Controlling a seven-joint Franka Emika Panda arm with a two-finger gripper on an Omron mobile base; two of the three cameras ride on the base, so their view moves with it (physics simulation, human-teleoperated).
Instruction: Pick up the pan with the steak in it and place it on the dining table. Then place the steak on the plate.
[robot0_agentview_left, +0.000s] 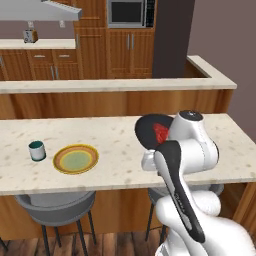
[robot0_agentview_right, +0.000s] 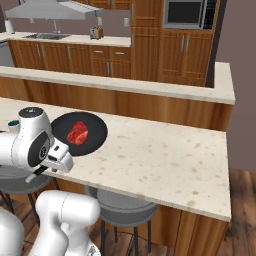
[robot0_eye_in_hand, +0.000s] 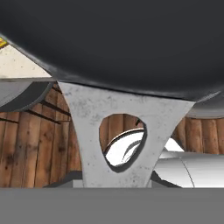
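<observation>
Pincer clamped on the handle (robot0_eye_in_hand: 118, 135) of the pan (robot0_agentview_right: 95, 131), steak (robot0_agentview_right: 77, 132) inside, pan over the near edge of the dining surface (robot0_agentview_right: 160, 160) — best lower it level, right of the plate (robot0_agentview_left: 75, 159), before letting go.

The arm (robot0_agentview_left: 187, 165) was glossy white, built of fat rounded segments joined like swollen elbows. A long black curved panel ran down one link in the left base view, narrowing toward its lower end. Round joint caps were dark grey, one ringed in white with a small pale dot at its top. In the right base view a blocky white wrist piece (robot0_agentview_right: 59, 159) carried a dark seam.
</observation>
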